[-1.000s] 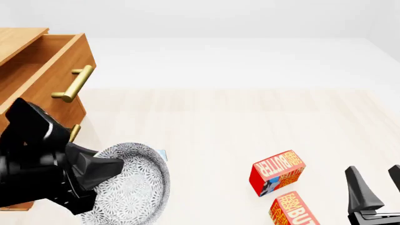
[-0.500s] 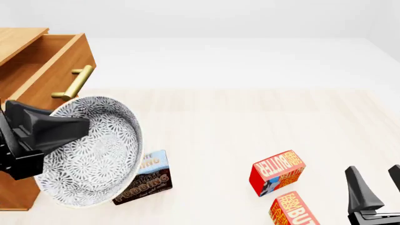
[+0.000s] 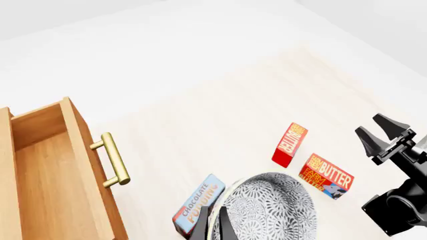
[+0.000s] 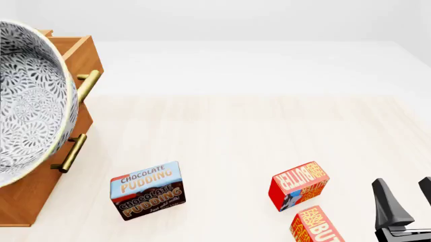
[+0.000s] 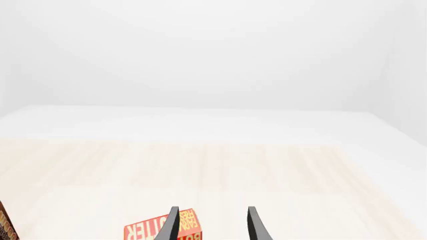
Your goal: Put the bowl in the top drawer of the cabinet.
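Up at the front view's left edge I have the bowl lifted high and tipped on its side, its patterned inside facing right, covering most of the cabinet front. Behind its rim the top drawer stands pulled open, brass handle just clear of the bowl's edge; the lower drawer's handle shows under the rim. My left gripper pinches the bowl's rim, one dark finger on either side of it in the left wrist view, where the open drawer cavity lies well off to one side with bare wood inside.

Below on the table the chocolate pudding box stands near the cabinet's foot. Two butter boxes, one upright and another nearer me, sit well apart from the cabinet, close to my right gripper. That one hovers low with fingers spread, holding nothing. Wide bare tabletop stretches between the boxes and the far edge.
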Tool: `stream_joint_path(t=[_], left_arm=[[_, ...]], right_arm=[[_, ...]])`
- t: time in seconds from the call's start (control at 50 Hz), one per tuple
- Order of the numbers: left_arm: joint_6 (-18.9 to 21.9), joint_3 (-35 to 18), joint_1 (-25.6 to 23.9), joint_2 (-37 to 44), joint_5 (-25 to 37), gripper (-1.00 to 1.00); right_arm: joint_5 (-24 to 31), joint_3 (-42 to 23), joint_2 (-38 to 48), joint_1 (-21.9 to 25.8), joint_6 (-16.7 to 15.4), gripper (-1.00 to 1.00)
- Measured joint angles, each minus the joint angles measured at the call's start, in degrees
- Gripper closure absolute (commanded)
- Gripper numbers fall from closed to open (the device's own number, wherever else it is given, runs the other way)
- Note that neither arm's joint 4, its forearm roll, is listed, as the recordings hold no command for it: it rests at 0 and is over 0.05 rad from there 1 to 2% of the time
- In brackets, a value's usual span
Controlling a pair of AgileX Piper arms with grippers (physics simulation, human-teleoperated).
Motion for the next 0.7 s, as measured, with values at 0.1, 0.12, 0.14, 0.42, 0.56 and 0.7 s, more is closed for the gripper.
stream_joint_path(t=[0.1,0.12,0.14,0.42,0.56,0.7], left_arm=[[0.7,-2.8,1.3,-0.1,1.4,1.0],[0.9,-3.2,1.5,-0.1,1.7,1.0],[1.0,-3.7,1.7,-0.2,1.9,1.0],[1.8,-6.6,3.2,-0.7,3.3,1.0],[1.9,-7.1,3.4,-0.8,3.5,1.0],[1.8,-7.0,3.9,-0.7,3.6,1.0]], right_arm=[[-0.1,0.0,0.0,0.0,0.0,-1.0],[-0.1,0.0,0.0,0.0,0.0,-1.0],[-0.1,0.0,0.0,0.1,0.0,-1.0],[-0.4,0.0,0.0,0.1,-0.1,-1.0],[-0.5,0.0,0.0,0.1,-0.2,-1.0],[-0.4,0.0,0.0,0.1,-0.1,-1.0]])
